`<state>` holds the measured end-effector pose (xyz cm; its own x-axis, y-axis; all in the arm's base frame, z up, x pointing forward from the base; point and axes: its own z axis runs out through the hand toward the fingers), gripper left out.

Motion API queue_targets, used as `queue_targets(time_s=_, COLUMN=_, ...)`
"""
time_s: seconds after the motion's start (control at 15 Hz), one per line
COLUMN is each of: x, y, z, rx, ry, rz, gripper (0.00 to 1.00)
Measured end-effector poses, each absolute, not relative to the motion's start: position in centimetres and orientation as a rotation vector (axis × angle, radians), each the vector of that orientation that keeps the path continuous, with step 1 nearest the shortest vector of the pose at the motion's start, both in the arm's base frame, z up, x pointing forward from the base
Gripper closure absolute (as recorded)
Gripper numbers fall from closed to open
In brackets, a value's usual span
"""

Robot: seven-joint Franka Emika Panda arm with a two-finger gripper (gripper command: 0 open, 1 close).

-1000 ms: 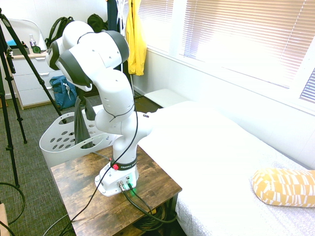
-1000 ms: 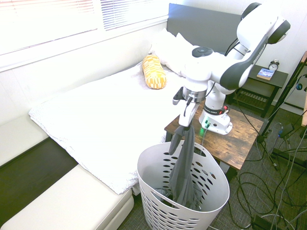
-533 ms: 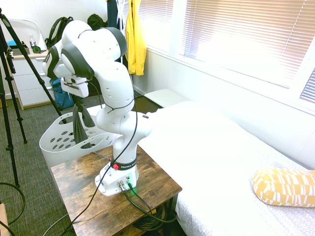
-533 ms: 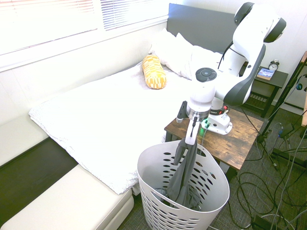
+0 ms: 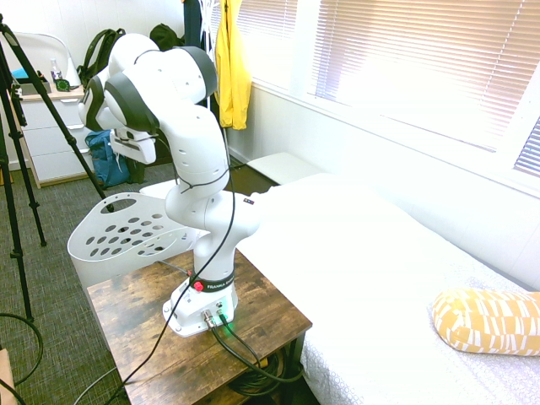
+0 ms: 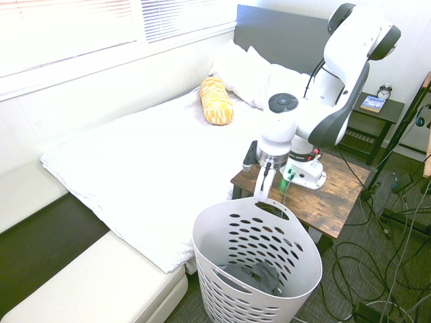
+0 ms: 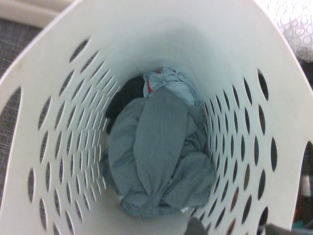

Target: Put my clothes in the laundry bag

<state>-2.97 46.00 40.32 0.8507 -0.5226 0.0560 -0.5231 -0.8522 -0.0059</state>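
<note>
Clothes (image 7: pixel 156 161) lying heaped at bottom of bag (image 6: pixel 303 269); we are hovering tool (image 6: pixel 261 192) above rim, fingers parted, gripping nothing, drop apparently done.

- One white laundry bag (image 6: pixel 222 245) is seen on the floor, at the corner of the wooden table (image 6: pixel 337 192).
- One grey heap of clothes (image 7: pixel 156 156) is counted at its bottom; whether a paler piece and a dark piece beside it are separate garments cannot be told.
- One gripper (image 6: pixel 264 180) is counted above the rim, with nothing in it.
- One yellow patterned bolster (image 6: pixel 216 101) is seen on the bed, near the head end.
- Two white pillows (image 6: pixel 252 70) are made out against the headboard.
- One yellow jacket (image 5: pixel 231 67) is seen hanging.
- One blue backpack (image 5: pixel 105 158) is seen on the floor.
- One small clock (image 6: pixel 384 92) and one book (image 6: pixel 372 103) are counted on the nightstand.
</note>
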Motion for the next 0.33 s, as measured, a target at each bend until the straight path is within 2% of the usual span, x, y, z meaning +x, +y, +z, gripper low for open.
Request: queue_targets(time_s=0.33, x=9.7, y=43.5, z=43.4, rx=2.971, ry=-1.034, rz=0.054, gripper=0.00)
